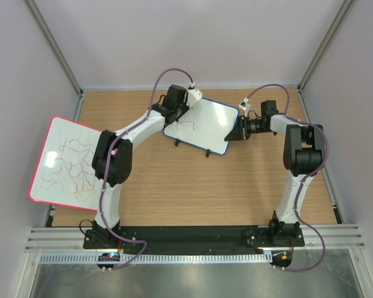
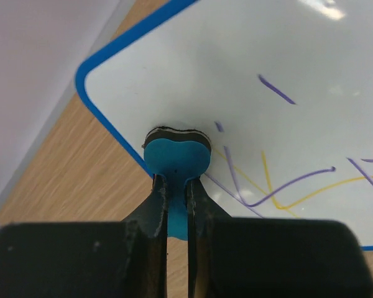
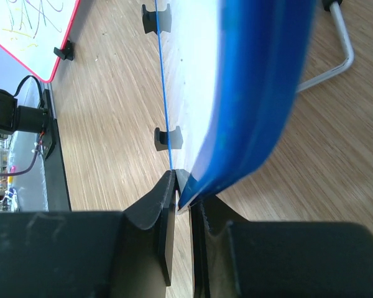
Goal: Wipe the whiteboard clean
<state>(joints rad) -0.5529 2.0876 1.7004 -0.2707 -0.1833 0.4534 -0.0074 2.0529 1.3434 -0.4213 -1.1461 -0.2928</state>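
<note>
The blue-framed whiteboard [image 1: 205, 126] stands tilted at the table's back centre on small black feet. Purple and yellow pen lines [image 2: 280, 186] cross its surface. My left gripper [image 1: 181, 107] is shut on a blue eraser [image 2: 176, 156], whose dark felt pad presses on the board [image 2: 261, 56] near its left corner. My right gripper [image 1: 235, 133] is shut on the board's right edge [image 3: 248, 93], with the blue frame pinched between the fingers [image 3: 158, 205].
A larger red-framed board [image 1: 65, 162] with purple and yellow scribbles leans at the table's left edge, also in the right wrist view [image 3: 34, 28]. Black feet [image 3: 168, 138] and a wire stand [image 3: 342, 49] sit by the blue board. Walls enclose the wooden table [image 1: 193, 192].
</note>
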